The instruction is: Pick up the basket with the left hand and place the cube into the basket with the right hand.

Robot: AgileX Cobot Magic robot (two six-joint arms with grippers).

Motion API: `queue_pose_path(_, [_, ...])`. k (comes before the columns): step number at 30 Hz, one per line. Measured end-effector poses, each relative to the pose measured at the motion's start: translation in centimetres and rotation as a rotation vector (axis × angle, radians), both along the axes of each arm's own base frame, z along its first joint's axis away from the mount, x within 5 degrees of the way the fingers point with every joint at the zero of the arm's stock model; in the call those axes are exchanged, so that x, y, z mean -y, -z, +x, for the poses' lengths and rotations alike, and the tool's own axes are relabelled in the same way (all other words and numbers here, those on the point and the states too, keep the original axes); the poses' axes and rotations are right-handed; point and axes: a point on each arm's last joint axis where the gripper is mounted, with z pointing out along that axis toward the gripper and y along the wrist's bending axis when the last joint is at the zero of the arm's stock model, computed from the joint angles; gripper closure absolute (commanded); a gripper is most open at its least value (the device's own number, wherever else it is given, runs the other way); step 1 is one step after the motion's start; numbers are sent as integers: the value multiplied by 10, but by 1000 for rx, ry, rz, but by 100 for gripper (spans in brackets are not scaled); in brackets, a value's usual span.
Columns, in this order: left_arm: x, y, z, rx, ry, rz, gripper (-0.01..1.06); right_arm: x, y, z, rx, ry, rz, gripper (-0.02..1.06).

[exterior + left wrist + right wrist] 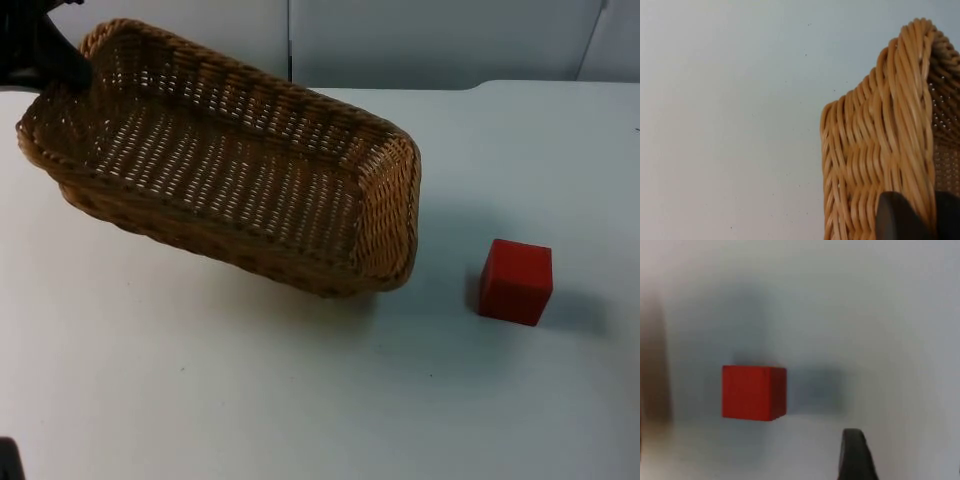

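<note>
Wicker basket (230, 170) tilted, lifted at far-left rim, pinched by left hand (920, 215). Red cube (515, 281) on counter (300, 400), apart from right hand (855, 455); its spread: can't tell.

No readable text, label, brand, number or sign anywhere: none on the woven basket (230, 165), none on the red cube (515, 281), none on the white tabletop (300, 390).
</note>
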Motion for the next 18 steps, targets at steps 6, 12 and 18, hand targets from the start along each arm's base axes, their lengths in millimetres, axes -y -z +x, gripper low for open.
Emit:
queue_pose_path(6, [0,0,0,9,10,12,105,-12,40,35,-115,9,155,45])
queue_pose_path(12, [-1,0,1,17,9,19,105,-40,76,53,-152,-42,140,45])
queue_pose_path(18, [-1,0,1,26,17,28,105,-69,85,72,-144,-117,136,42])
